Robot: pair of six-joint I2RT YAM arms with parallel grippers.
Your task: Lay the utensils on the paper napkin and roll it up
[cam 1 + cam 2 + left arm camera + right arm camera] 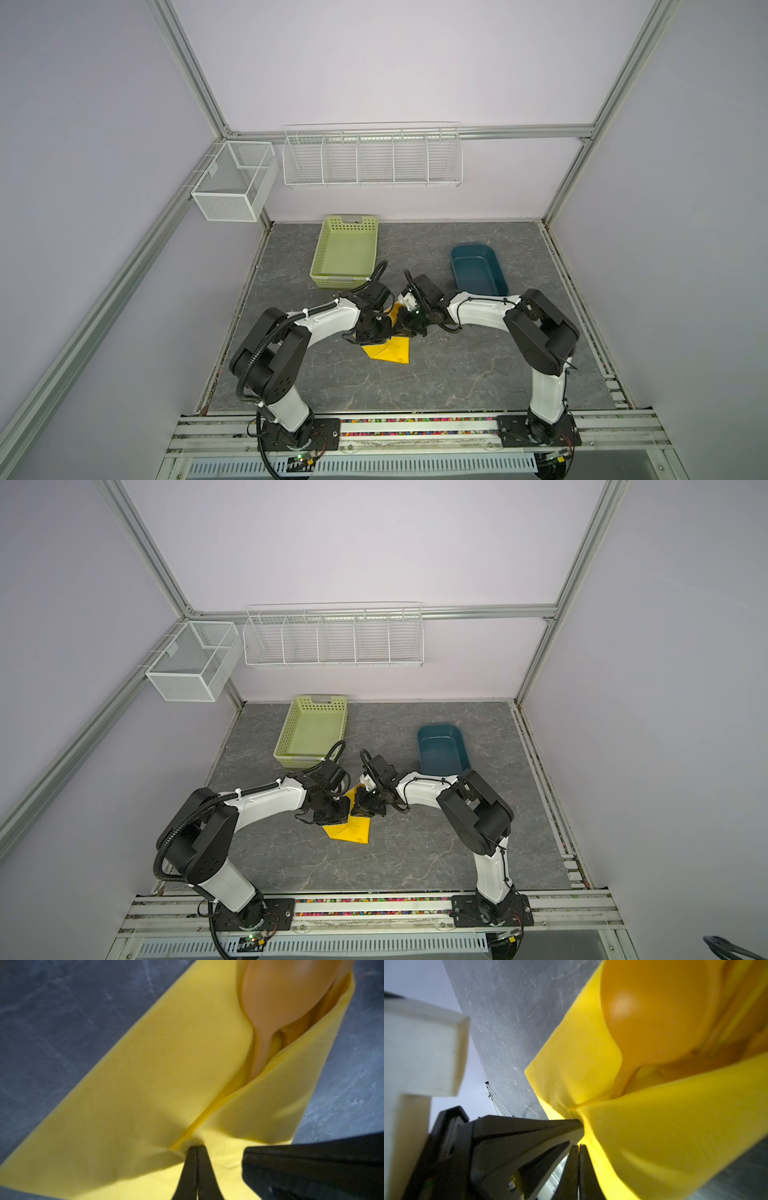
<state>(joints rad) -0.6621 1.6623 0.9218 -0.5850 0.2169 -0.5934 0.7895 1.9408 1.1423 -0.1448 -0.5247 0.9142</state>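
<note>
The yellow paper napkin (392,351) (351,833) lies mid-table, mostly hidden under both wrists. The wrist views show the napkin (155,1084) (675,1136) folded over the utensils. An orange-brown spoon bowl (276,1001) (654,1012) sticks out of the fold, and other handles inside are blurred. My left gripper (196,1148) (384,332) is shut, its tips touching the corner of the fold. My right gripper (579,1146) (405,326) is shut right beside it at the napkin's edge. I see no paper clearly between either pair of jaws.
A green perforated basket (340,282) stands behind the left arm. A dark blue tub (478,270) stands behind the right arm. Two white wire racks (372,160) (232,183) hang on the walls, one at the back and one on the left. Both wrists are crowded close together over the napkin.
</note>
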